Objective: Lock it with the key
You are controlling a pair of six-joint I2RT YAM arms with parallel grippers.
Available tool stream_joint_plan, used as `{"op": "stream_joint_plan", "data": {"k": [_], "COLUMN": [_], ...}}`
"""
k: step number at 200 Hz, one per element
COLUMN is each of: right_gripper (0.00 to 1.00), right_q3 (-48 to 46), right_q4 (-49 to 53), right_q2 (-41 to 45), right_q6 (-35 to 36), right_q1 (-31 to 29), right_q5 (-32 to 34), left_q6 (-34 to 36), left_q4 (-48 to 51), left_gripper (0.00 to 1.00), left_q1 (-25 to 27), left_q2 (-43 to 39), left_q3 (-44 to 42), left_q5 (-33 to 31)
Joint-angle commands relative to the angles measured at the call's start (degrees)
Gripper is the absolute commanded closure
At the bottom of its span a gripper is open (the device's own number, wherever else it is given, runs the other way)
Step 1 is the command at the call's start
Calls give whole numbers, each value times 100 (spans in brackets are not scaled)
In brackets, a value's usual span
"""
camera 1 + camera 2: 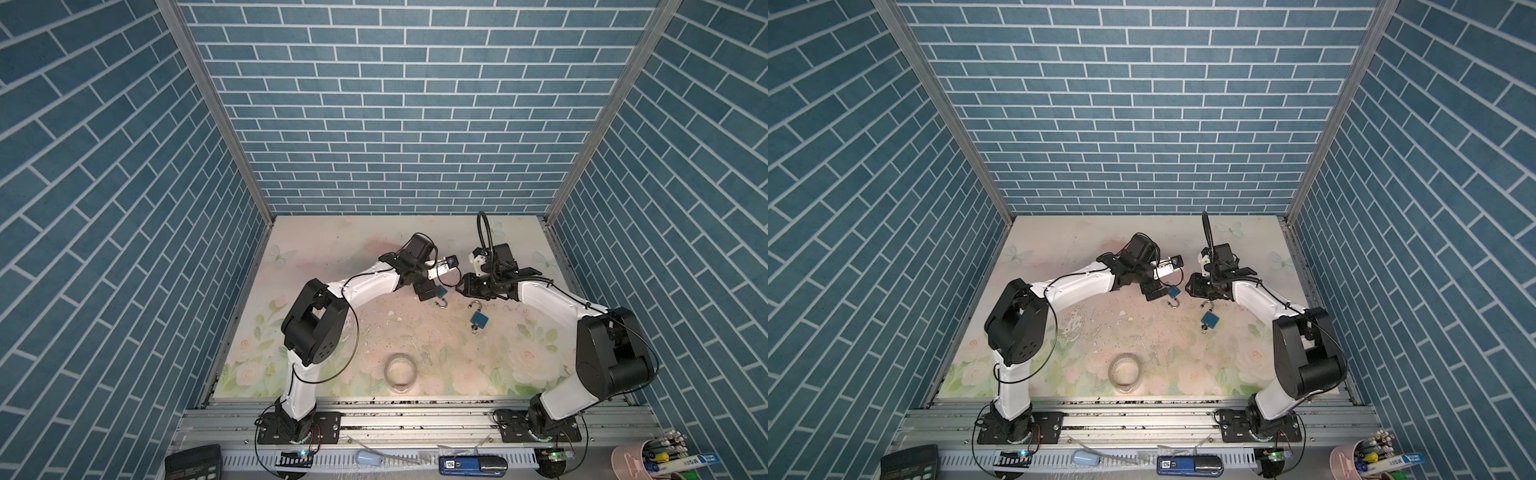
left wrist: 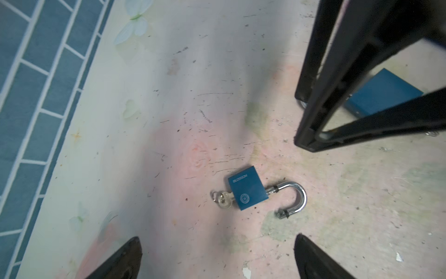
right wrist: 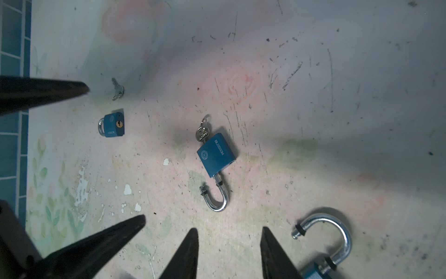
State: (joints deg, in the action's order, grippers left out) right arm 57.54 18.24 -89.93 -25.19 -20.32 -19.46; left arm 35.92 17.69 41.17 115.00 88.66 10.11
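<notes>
padlock [image 2: 248, 190] far from mat [image 2: 193, 72] edges | left hand [image 2: 218, 238] spread above

Three padlocks [image 3: 216, 154], three keys [image 3: 117, 89] — one tape roll [image 1: 401, 388]

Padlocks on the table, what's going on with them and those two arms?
Neither arm holds anything. The left gripper and right gripper hover open near a blue padlock lying flat on the table, key in its keyhole, shackle swung open, not locked yet. A second open padlock lies by the right gripper; a small padlock that looks shut and a loose key lie farther off.
</notes>
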Motion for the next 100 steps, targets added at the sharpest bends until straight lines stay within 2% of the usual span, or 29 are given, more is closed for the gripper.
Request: {"op": "stream_joint_plan", "data": {"k": [1,59,100], "right_gripper": [57,57,57], "right_q3": [-186,-503,-730], "right_q4": [-255,-110,195], "right_q2": [127,684,1257], "right_q6": [-553,-750,-874], "right_q1": [20,75,340], "right_q5": [-198,461,574], "left_q6": [240,4,-192], "left_q4": [437,1203,1596], "left_gripper": [0,0,0], "left_q1": [-44,119,190], "left_q2": [179,878,1358], "left_q3": [446,1240,1868], "left_q5": [91,7,-129]}}
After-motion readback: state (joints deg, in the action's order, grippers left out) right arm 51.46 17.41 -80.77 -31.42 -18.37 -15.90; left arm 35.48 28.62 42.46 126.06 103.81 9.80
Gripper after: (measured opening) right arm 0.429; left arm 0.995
